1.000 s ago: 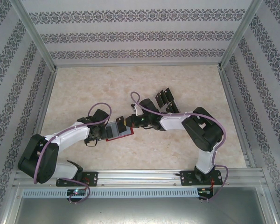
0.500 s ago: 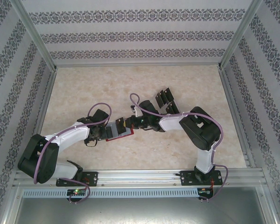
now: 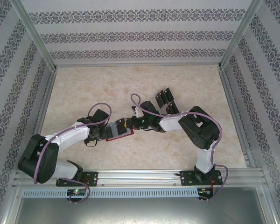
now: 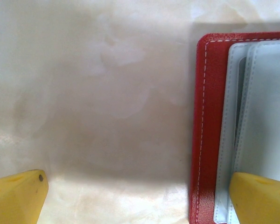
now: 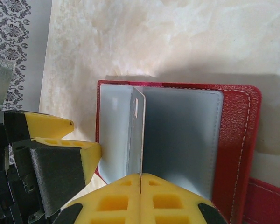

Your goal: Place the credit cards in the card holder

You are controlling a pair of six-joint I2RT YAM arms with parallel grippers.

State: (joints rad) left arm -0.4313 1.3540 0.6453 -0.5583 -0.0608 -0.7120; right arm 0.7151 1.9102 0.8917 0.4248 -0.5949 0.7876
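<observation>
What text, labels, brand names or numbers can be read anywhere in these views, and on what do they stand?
No readable text anywhere.
card holder: plain red outside and grey inside, with no print or logo.
credit cards: dark, too small to tell any print.
walls: ornamental pattern, no letters.

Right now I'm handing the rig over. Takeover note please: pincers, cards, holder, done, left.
The left pincer is open, with one finger over the grey sleeves of the card holder and the other over the bare table.
The right pincer is shut on one grey inner leaf of the card holder, holding it upright.
The card holder lies open between the two pincers.
The credit cards sit grouped beyond the right pincer, with none in either pincer.
Done: holder opened, one leaf parted. No card shows in the visible pockets.
Left: fetch the cards and slide them in.
</observation>
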